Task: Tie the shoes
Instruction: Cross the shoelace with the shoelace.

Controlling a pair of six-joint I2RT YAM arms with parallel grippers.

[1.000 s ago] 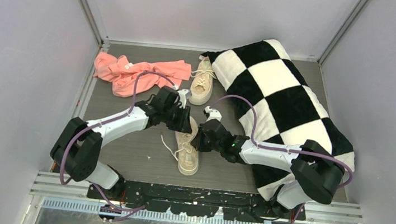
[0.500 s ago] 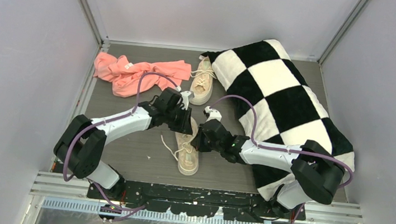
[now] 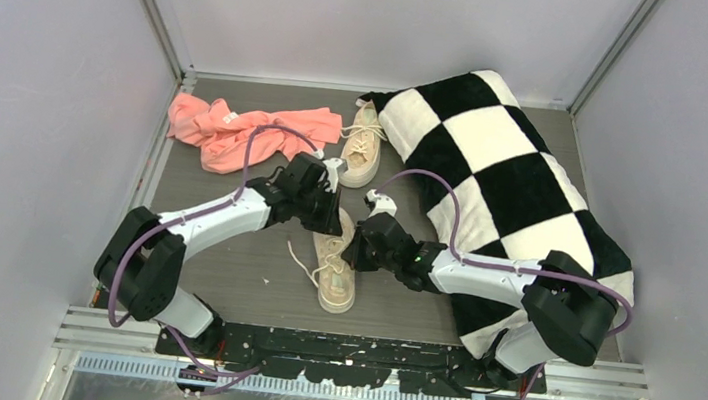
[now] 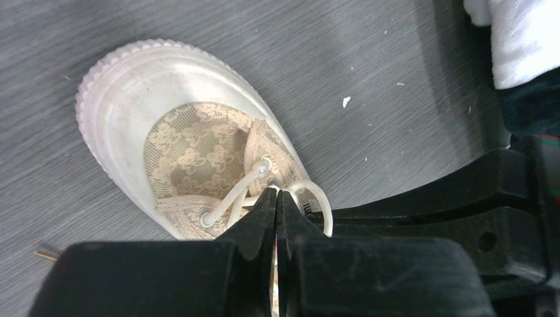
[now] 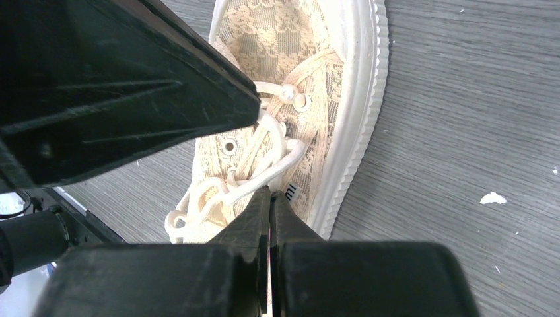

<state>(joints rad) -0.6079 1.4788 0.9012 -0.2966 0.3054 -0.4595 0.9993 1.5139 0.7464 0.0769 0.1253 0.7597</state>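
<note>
Two beige sneakers are on the grey floor. The far shoe (image 3: pixel 363 146) lies beside the pillow. The near shoe (image 3: pixel 334 266) lies in the middle with its cream laces loose. Both grippers meet over its lace area. My left gripper (image 3: pixel 329 221) is shut, and in the left wrist view (image 4: pixel 277 195) a lace loop (image 4: pixel 321 205) comes out at its tips, above the toe cap (image 4: pixel 132 112). My right gripper (image 3: pixel 352 250) is shut too, and in the right wrist view (image 5: pixel 269 193) its tips pinch a lace strand (image 5: pixel 280 164) on the shoe's upper (image 5: pixel 290 39).
A black-and-white checkered pillow (image 3: pixel 505 167) fills the right side, under my right arm. A pink cloth (image 3: pixel 237 131) lies at the back left. Grey walls enclose the floor. The left gripper's black body (image 5: pixel 119 86) crowds the right wrist view.
My left gripper has shifted slightly to the right and away over the near shoe. My right gripper and both shoes have barely moved.
</note>
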